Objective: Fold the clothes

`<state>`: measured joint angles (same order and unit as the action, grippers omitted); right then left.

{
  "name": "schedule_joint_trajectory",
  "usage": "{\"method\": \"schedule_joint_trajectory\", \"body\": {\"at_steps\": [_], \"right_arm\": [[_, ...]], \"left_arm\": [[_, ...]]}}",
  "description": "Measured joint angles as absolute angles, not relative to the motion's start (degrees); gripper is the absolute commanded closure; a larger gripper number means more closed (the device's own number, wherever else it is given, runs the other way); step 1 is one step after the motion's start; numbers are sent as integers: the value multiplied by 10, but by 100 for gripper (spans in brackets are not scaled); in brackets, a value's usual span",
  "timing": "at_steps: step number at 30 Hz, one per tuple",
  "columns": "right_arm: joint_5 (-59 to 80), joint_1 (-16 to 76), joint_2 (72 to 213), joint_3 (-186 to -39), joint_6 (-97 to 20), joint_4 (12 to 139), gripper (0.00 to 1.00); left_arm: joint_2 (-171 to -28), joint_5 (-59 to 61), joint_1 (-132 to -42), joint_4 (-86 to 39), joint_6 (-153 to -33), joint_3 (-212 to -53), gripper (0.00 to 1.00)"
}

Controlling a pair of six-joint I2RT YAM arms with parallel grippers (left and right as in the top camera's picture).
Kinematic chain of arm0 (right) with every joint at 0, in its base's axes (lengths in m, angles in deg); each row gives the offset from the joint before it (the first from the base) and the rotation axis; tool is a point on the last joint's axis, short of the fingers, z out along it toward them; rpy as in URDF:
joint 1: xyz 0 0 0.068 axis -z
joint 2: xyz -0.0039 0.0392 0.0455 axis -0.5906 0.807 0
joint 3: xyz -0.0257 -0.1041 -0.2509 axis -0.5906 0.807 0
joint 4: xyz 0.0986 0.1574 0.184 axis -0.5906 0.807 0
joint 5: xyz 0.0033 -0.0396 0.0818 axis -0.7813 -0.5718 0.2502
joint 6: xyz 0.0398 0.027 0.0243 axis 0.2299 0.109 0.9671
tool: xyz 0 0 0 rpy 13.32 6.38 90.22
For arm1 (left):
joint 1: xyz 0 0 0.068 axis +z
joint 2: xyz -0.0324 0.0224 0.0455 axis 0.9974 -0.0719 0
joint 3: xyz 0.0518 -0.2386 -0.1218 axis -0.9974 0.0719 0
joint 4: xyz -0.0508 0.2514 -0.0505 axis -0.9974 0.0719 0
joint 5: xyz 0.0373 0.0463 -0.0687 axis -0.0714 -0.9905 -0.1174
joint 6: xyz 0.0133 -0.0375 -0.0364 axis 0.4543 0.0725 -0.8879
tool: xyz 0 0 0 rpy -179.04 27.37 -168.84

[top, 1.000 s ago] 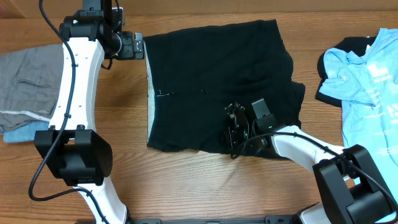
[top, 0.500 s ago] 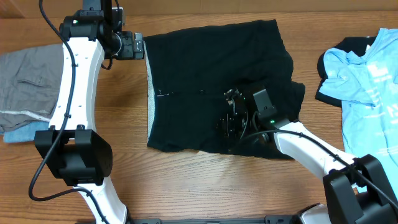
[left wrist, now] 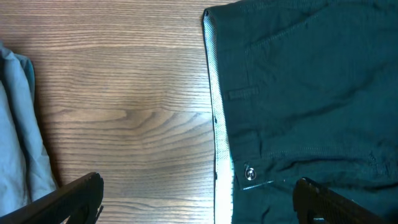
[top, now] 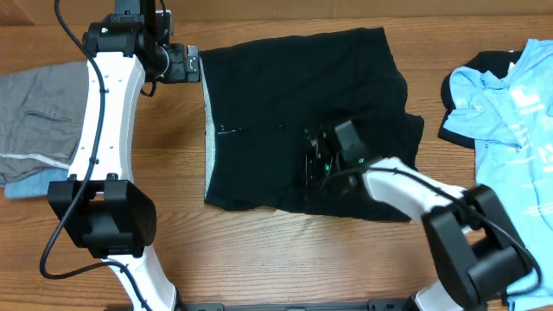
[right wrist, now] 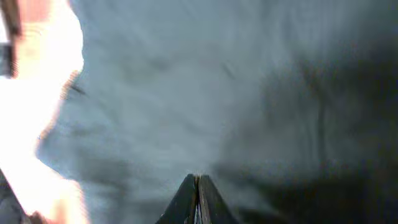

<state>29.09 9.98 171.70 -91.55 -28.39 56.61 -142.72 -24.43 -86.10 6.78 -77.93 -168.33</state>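
Black shorts point(top: 294, 95) spread at table point(top: 259, 250) centre. Reaching from the front right corner, right gripper point(top: 316, 161) shut over their front half, grip unclear. Stretched toward the back, left gripper point(top: 192, 64) wide open, empty, beside the waistband point(left wrist: 216, 124).

A brown wood-grain table point(top: 259, 250), evenly lit, perhaps backed by a wall.

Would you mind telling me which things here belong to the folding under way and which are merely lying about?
In the job: black shorts; right gripper, shut, over them; left gripper, open, by the waistband.
Lying about: light blue T-shirt; grey garment; blue piece under it.
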Motion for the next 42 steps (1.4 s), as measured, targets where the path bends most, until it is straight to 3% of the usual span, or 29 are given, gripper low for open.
{"method": "schedule_joint_trajectory", "body": {"at_steps": [4,8,12,20,27,34,35,36,39,42], "right_arm": [[243,126,1656,-1072,-283,658,96],[156,161,1623,-1157,-297,663,96],[88,199,1633,-1160,-308,669,96],[37,286,1787,-1160,-360,624,96],[34,294,1883,-1159,-372,638,96],[21,294,1877,-1160,-383,692,96],[16,294,1865,-1164,-384,723,89],[10,295,1848,-1172,-386,756,65],[-1,302,1755,-1258,-379,925,18],[-4,326,1640,-1326,-349,1078,8]], "left_arm": [[-1427,-245,-861,67,-779,-1683,0],[-1427,-244,-861,68,-779,-1683,0],[-1427,-244,-861,68,-779,-1683,0],[-1427,-244,-861,68,-779,-1683,0],[-1427,-244,-861,68,-779,-1683,0],[-1427,-245,-861,68,-779,-1683,0],[-1427,-244,-861,67,-779,-1683,0],[-1427,-244,-861,67,-779,-1683,0],[-1427,-244,-861,68,-779,-1683,0],[-1427,-244,-861,68,-779,-1683,0]]}}
